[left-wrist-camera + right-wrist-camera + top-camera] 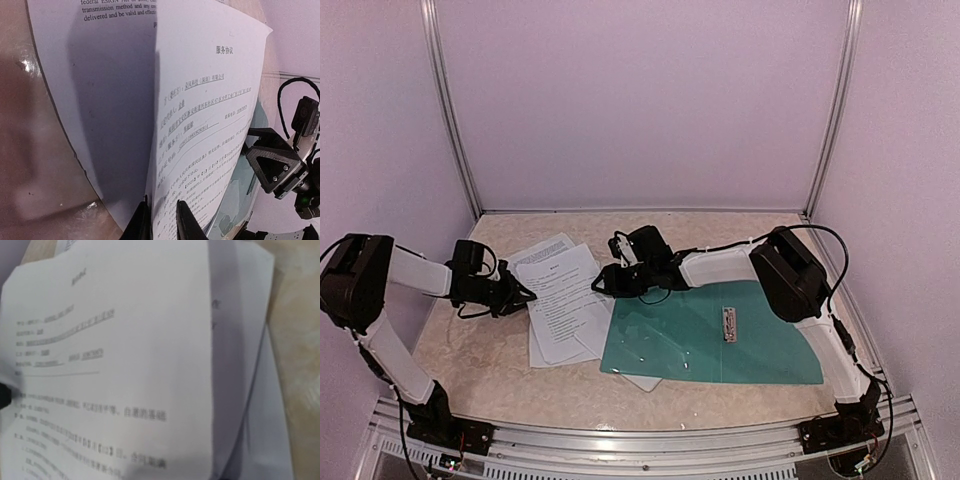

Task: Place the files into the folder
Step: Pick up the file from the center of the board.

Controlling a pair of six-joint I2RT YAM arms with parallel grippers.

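The files [558, 298] lie as a loose stack of white printed sheets on the table, their right side overlapping the left edge of the open teal folder [750, 345]. A small metal clip [729, 324] sits at the folder's middle. My left gripper [523, 293] is at the stack's left edge. In the left wrist view its fingers [161, 201] are part open around the edge of the top sheet [210, 115], which curls up off the sheets below. My right gripper [605, 283] hovers at the stack's right edge. Printed paper [110, 370] fills the right wrist view and hides that gripper's fingers.
The beige marbled table [480, 350] is boxed in by pale walls with aluminium posts [455, 130] at the back corners. A metal rail [650, 440] runs along the near edge. A black cable [820, 235] loops over the right arm.
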